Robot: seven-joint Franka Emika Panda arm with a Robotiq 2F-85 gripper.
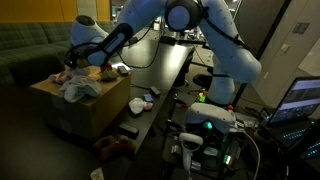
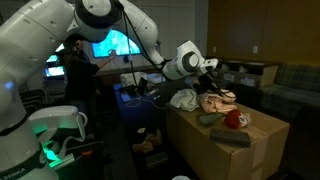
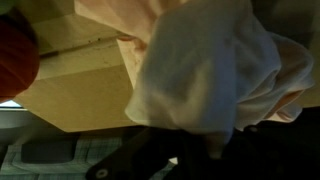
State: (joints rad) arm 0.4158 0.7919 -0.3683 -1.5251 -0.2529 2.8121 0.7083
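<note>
My gripper [image 2: 212,72] hangs over the far end of a cardboard-coloured box top [image 2: 235,140]. In the wrist view a white cloth [image 3: 200,65] fills most of the picture and narrows down between my dark fingers [image 3: 195,150], which look shut on it. A pinkish cloth [image 2: 216,101] lies under the gripper, and it also shows in the wrist view [image 3: 125,20]. A grey-white cloth [image 2: 183,98] is heaped at the box's edge. A red round object [image 2: 235,118] sits beside them and shows at the left edge of the wrist view [image 3: 15,55].
A dark flat object [image 2: 232,137] and a green one [image 2: 207,120] lie on the box. The box [image 1: 95,105] stands on a dark table [image 1: 165,85] with cables and small items. A sofa [image 1: 30,50] is behind, with monitors [image 2: 115,45] and a person nearby.
</note>
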